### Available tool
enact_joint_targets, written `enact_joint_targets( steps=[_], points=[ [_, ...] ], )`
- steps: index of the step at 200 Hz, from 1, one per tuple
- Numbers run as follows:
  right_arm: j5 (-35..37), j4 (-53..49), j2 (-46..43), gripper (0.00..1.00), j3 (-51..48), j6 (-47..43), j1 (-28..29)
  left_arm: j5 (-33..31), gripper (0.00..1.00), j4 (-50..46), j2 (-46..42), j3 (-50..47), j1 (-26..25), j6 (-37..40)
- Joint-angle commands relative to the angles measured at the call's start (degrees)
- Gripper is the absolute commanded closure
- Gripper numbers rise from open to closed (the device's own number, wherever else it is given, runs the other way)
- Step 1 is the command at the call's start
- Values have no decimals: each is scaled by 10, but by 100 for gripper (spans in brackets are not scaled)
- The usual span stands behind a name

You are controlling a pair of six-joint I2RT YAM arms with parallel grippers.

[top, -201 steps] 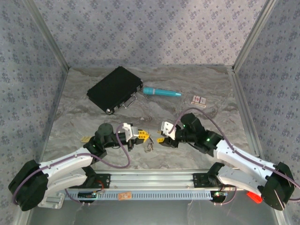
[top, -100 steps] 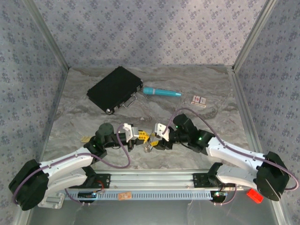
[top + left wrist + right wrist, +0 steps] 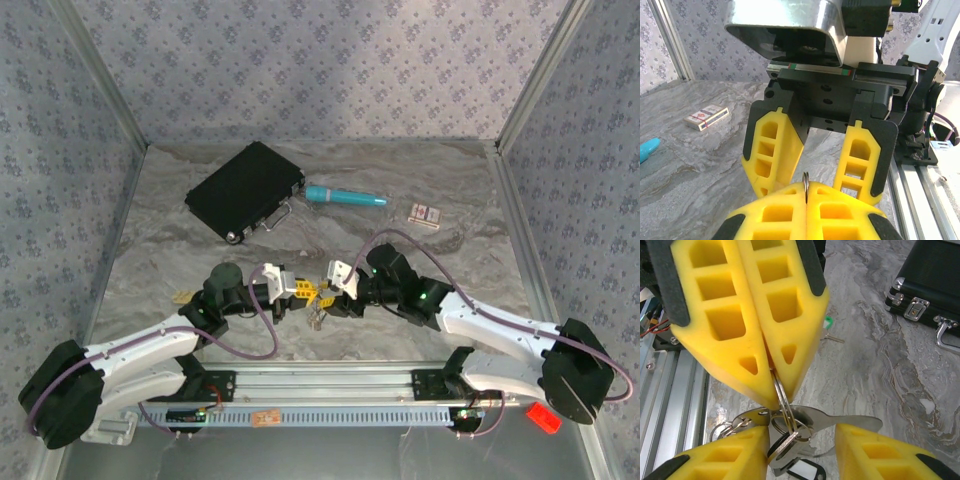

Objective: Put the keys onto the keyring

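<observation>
Keyring [image 3: 781, 400] sits near the front of the counter [image 3: 400, 180], between our two arms. Our left jaws are shut tight on its thin wire. A flat silvery key [image 3: 840, 421] dangles from it, and a green key [image 3: 827, 322] lies on the counter behind. Our right jaws stand about half open, one on each side of the dangling bunch, holding nothing. We think the left jaws should keep the ring steady while the right jaws close slowly on just one key, not the whole bunch. The black case [image 3: 245, 190] is latched shut, so we cannot see inside. The little box [image 3: 425, 214] is closed too.
</observation>
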Motion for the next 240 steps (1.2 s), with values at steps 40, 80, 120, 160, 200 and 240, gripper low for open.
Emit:
enact_joint_targets(
  steps=[40, 80, 120, 160, 200, 240],
  points=[
    [36, 10, 1, 68, -2, -5, 7, 18, 100, 19, -2, 8, 0, -2],
    [49, 21, 0, 62, -4, -8, 17, 15, 100, 21, -1, 9, 0, -4],
    [87, 39, -2, 64, -17, -8, 25, 8, 100, 28, 1, 8, 0, -6],
    [111, 46, -7, 70, -24, -18, 33, -4, 100, 36, 1, 8, 0, -6],
    [116, 50, -30, 89, -26, -19, 34, -17, 100, 37, 4, 9, 0, -7],
    [140, 14, -58, 100, -13, -29, 32, -31, 100, 7, 0, 17, -1, 8]
  ],
)
